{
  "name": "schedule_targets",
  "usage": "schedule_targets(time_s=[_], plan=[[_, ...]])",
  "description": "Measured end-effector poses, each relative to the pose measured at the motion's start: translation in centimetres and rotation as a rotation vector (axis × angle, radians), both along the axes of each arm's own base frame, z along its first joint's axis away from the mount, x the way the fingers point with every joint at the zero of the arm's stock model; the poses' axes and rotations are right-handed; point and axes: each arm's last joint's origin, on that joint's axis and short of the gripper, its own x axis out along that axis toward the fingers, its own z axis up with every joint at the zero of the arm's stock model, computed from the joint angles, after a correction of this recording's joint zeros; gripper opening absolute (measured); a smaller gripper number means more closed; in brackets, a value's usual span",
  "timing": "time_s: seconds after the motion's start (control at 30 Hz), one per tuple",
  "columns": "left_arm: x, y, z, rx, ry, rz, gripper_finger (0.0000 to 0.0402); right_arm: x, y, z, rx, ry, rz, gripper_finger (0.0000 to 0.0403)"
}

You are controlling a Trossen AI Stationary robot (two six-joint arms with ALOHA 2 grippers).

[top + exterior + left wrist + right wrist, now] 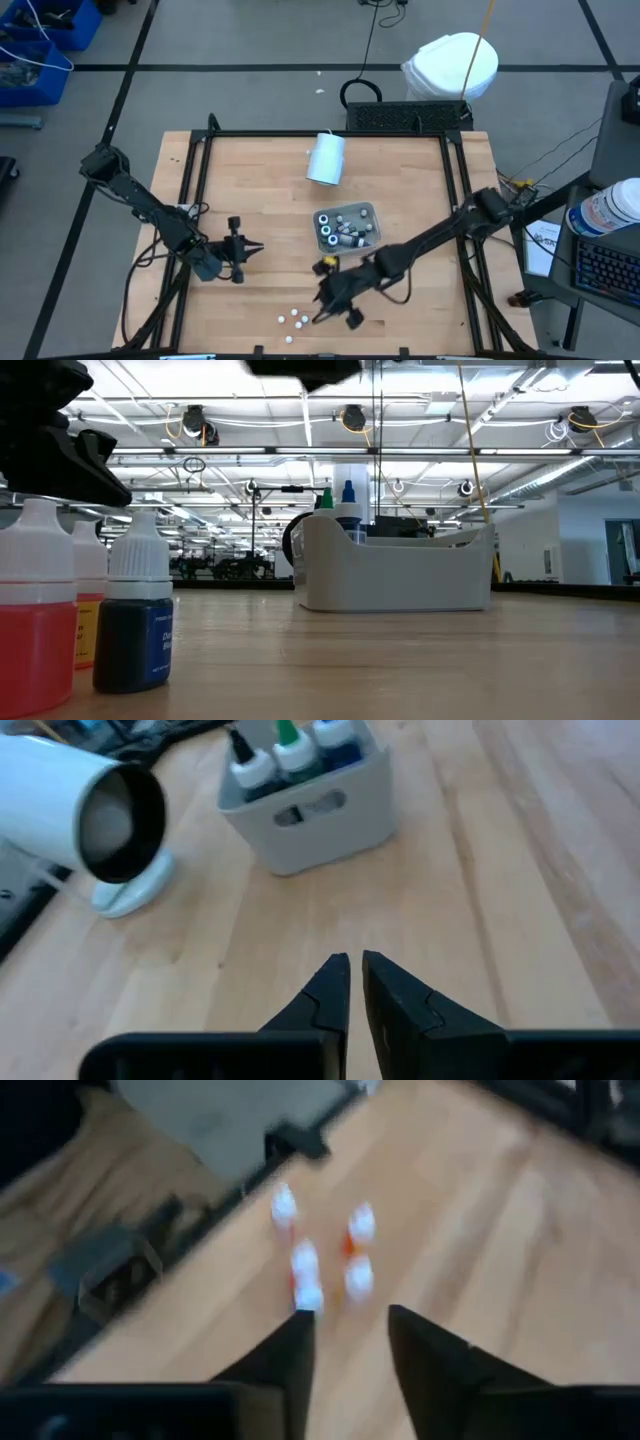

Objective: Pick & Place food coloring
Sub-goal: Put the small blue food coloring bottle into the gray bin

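Several tiny food coloring bottles (294,319) with white caps stand loose on the wood near the table's front edge; the low view shows a red one (35,622) and a dark blue one (135,622) up close. More bottles (343,232) sit in the pale grey tray (370,212) at mid-table. My right gripper (322,305) hovers open just right of and behind the loose bottles (322,1252), fingers pointing at them without touching. My left gripper (255,249) is low over the table's left half, empty and all but shut, facing the tray (305,825).
A pale white cylinder (326,158) is held up over a round white base behind the tray, its open end (122,812) turned toward my left gripper. Black frame rails (195,190) border the table. Bare wood lies between the tray and the loose bottles.
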Motion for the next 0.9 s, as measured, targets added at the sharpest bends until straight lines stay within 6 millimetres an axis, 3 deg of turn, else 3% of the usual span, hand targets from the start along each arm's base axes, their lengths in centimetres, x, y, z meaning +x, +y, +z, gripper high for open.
schedule_targets(time_s=[0.13, 0.27, 0.6, 0.9], plan=[[-0.1, 0.0, -0.1, -0.005, 0.022, -0.025, 0.0041, 1.7, 1.4, -1.4, -0.028, -0.06, -0.004, 0.0167], [-0.1, 0.0, -0.2, -0.005, 0.031, -0.023, 0.0042, 2.6, 1.8, -3.0, -0.012, -0.088, -0.028, 0.0186], [-0.1, 0.0, -0.2, -0.002, 0.029, -0.025, 0.0042, 3.3, 2.9, -7.2, 0.036, -0.026, -0.047, 0.017], [-0.1, 0.0, -0.2, -0.001, 0.029, -0.025, 0.0042, 3.3, 4.0, -8.8, 0.079, -0.025, -0.055, 0.0168]])
